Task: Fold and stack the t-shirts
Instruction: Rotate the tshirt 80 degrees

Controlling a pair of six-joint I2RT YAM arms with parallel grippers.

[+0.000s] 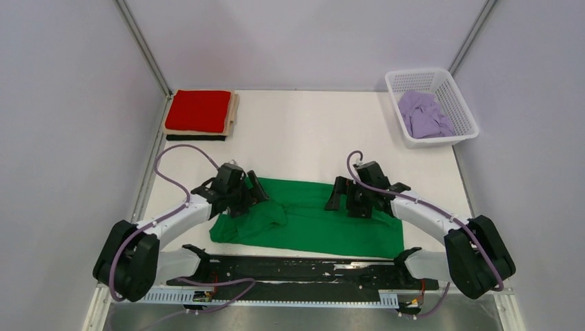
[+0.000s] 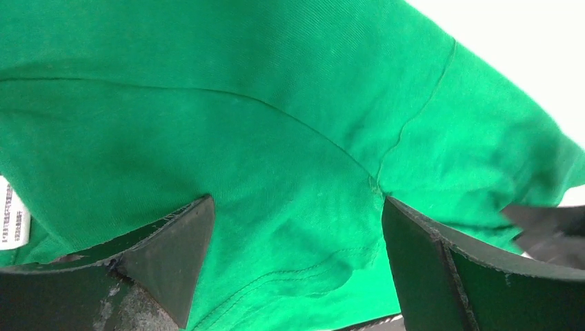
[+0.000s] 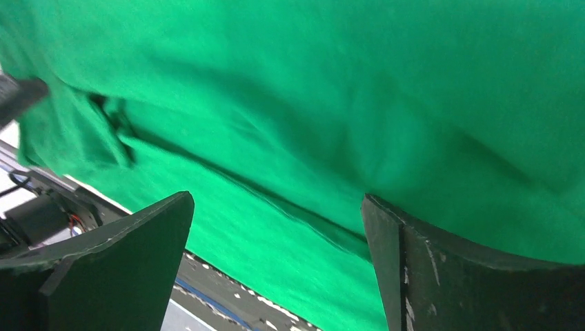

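Note:
A bright green t-shirt (image 1: 310, 217) lies partly folded near the table's front edge, with a bunched sleeve at its left. My left gripper (image 1: 252, 189) stands open over its upper left part; in the left wrist view green cloth (image 2: 276, 103) fills the gap between the spread fingers (image 2: 296, 200), and a white neck tag (image 2: 10, 214) shows at the left edge. My right gripper (image 1: 345, 196) is open over the shirt's upper right; its fingers (image 3: 276, 198) frame the green cloth (image 3: 345, 83) with nothing pinched. A red t-shirt (image 1: 200, 110) tops a folded stack over beige (image 1: 233, 114) and black (image 1: 196, 137) ones.
A white lattice basket (image 1: 421, 72) at the back right holds a crumpled lilac t-shirt (image 1: 424, 114). A black mounting bar (image 1: 303, 269) runs along the near edge between the arm bases. Metal frame posts and pale walls close in the left, right and back sides.

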